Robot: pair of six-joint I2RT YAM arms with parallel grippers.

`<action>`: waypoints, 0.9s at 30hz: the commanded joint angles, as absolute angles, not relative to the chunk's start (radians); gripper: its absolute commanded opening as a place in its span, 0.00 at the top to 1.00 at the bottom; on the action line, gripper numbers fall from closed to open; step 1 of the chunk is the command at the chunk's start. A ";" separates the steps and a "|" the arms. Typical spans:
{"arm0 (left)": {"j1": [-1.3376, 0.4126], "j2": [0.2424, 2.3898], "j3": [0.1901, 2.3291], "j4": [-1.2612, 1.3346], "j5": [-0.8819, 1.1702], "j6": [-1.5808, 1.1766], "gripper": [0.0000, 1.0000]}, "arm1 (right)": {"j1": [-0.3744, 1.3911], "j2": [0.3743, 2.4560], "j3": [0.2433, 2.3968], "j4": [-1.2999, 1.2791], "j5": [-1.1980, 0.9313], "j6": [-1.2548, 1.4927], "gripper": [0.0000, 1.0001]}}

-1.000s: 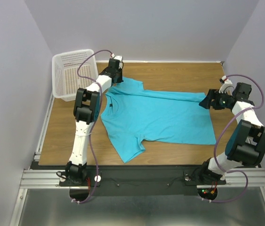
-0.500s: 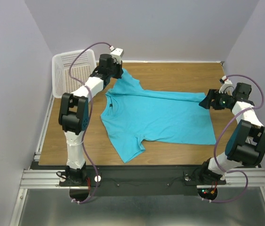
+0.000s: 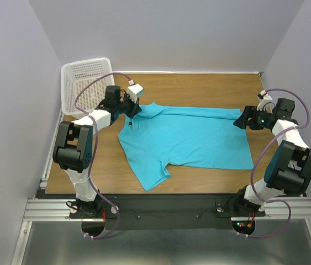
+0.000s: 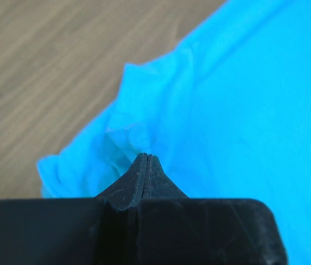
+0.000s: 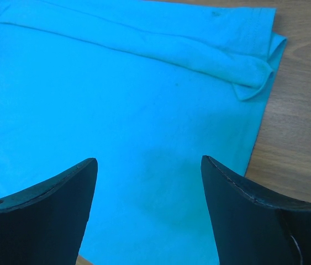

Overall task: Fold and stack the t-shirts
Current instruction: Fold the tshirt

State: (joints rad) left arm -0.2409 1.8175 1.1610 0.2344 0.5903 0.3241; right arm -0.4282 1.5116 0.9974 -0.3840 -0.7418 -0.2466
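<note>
One turquoise t-shirt (image 3: 194, 138) lies spread on the wooden table (image 3: 210, 85), its neck to the left and its hem to the right. My left gripper (image 3: 136, 112) is at the shirt's far left sleeve. In the left wrist view its jaws are pressed together at the left gripper's tip (image 4: 146, 157), with a bunched peak of the t-shirt (image 4: 243, 99) pinched there. My right gripper (image 3: 239, 120) hovers at the far right hem corner. Its jaws stand wide apart in the right wrist view, the right gripper (image 5: 148, 165) empty above the flat t-shirt (image 5: 116, 99), near a folded-over hem edge (image 5: 249, 69).
A white mesh basket (image 3: 83, 83) stands at the back left corner, just behind my left arm. Bare wood (image 5: 304, 127) shows to the right of the hem. Walls close in the table on three sides.
My left arm swung from the back edge by the basket toward the near left, drawing the far sleeve inward; its jaws stayed fully shut. The right arm stayed put.
</note>
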 commanded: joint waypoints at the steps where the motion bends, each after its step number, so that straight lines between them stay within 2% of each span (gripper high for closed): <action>1: -0.245 1.649 1.050 0.284 0.672 0.515 1.00 | -0.440 1.479 0.999 -0.356 -0.767 -0.250 0.19; 5: -0.245 1.579 0.885 0.337 0.641 0.600 1.00 | -0.440 1.482 1.000 -0.357 -0.769 -0.255 0.19; 8: -0.247 1.557 0.844 0.337 0.609 0.627 1.00 | -0.440 1.482 0.997 -0.357 -0.767 -0.256 0.19; 27: -0.293 1.514 0.782 0.279 0.522 0.653 1.00 | -0.442 1.496 0.996 -0.357 -0.765 -0.267 0.19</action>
State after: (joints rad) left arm -0.2913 1.5822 0.8051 0.2733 0.5446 0.6346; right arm -0.4324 1.5116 0.9974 -0.3840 -0.7452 -0.2581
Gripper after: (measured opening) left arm 0.018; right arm 0.813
